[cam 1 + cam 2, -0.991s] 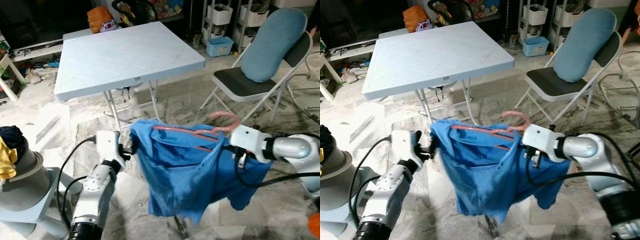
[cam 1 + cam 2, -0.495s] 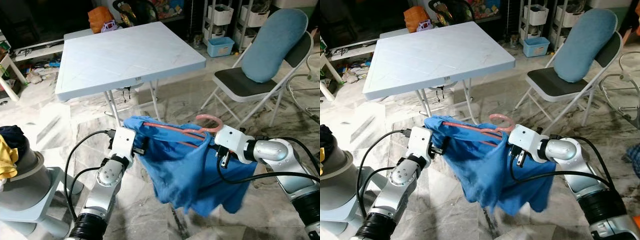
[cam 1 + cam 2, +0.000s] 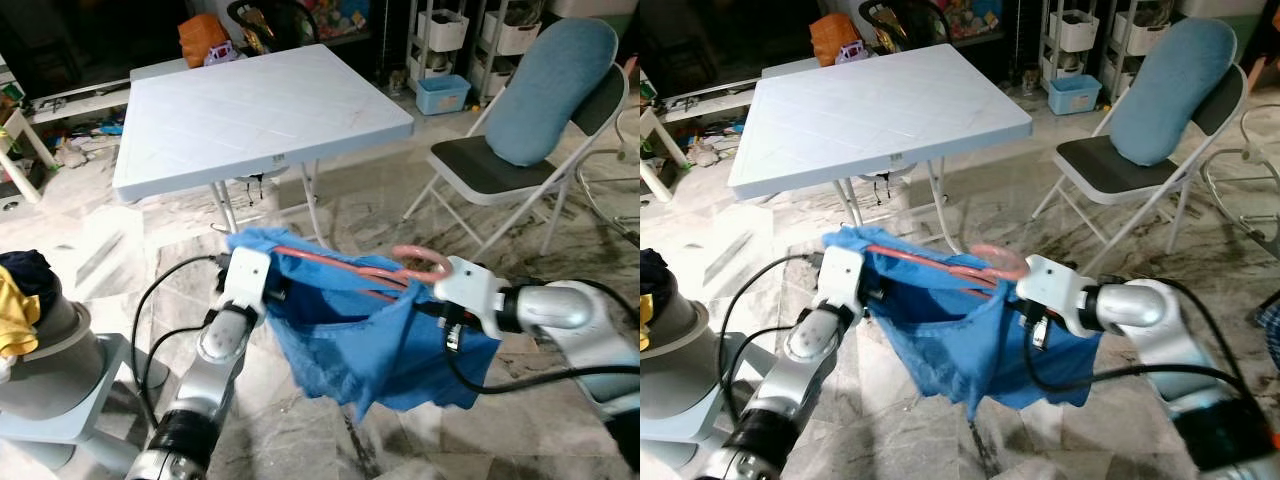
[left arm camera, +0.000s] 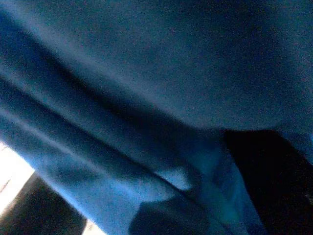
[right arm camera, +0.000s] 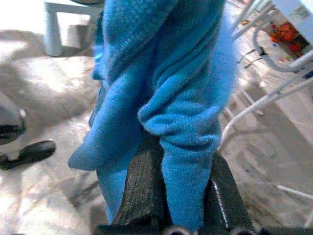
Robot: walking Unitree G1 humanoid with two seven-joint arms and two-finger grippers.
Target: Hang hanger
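Hanger (image 3: 362, 272) spans both arms, blue shirt (image 3: 370, 340) draped; right gripper (image 5: 171, 196) pinches shirt; left gripper's state unclear.

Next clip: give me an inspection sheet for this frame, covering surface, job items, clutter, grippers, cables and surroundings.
Surface: marble floor; white folding table behind, top bare.
Job items: blue garment draped on a pink hanger, held in the air between both arms.
Clutter: toys and bags beyond the table; laundry basket at the robot's left.
Grippers: left gripper buried in the garment's left edge; right gripper has cloth between its fingers, by the hanger hook.
Cables: black cables loop along both arms.
Surroundings: folding chair with a blue cushion, storage shelves.
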